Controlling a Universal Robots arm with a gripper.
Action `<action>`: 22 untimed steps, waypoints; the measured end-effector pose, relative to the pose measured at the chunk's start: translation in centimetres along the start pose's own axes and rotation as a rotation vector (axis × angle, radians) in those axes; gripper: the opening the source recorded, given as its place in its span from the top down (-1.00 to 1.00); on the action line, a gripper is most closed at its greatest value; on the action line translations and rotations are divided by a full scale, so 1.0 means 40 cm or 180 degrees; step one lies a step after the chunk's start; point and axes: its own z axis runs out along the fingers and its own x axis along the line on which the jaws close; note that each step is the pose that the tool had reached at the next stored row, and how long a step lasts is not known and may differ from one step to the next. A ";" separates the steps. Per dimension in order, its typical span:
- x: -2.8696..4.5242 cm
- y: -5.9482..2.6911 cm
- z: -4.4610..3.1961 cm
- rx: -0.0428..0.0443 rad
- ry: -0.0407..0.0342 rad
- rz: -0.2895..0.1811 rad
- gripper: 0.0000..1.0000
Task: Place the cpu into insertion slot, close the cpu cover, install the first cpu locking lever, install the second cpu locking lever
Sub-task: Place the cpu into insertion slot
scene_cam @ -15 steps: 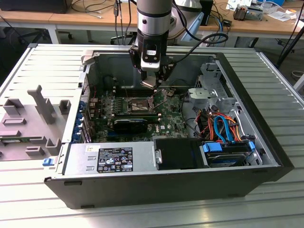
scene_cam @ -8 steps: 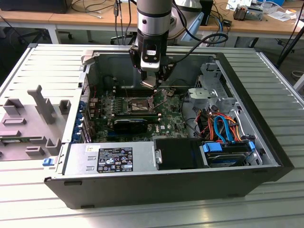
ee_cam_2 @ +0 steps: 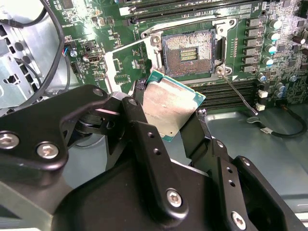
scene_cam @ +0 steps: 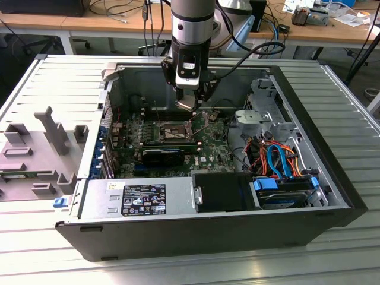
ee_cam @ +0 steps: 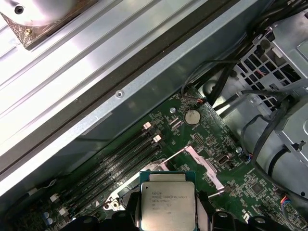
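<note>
Cpu pinched by its edges in the hand, hanging near but short of the open socket; cover flipped back. Best done by squaring the chip's corners to the socket and lowering it flat and softly, since the pins look fragile.

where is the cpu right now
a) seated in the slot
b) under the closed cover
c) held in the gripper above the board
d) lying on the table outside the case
c: in the second wrist view the cpu is clamped in the gripper, clear of the board, and the slot sits open with its contacts bare.
</note>
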 end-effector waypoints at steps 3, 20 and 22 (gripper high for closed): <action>0.000 0.000 0.000 0.0000 0.0000 0.0007 -0.09; 0.000 0.000 0.001 -0.0001 -0.0003 0.0038 -0.09; 0.000 0.000 0.001 -0.0001 -0.0004 0.0044 -0.09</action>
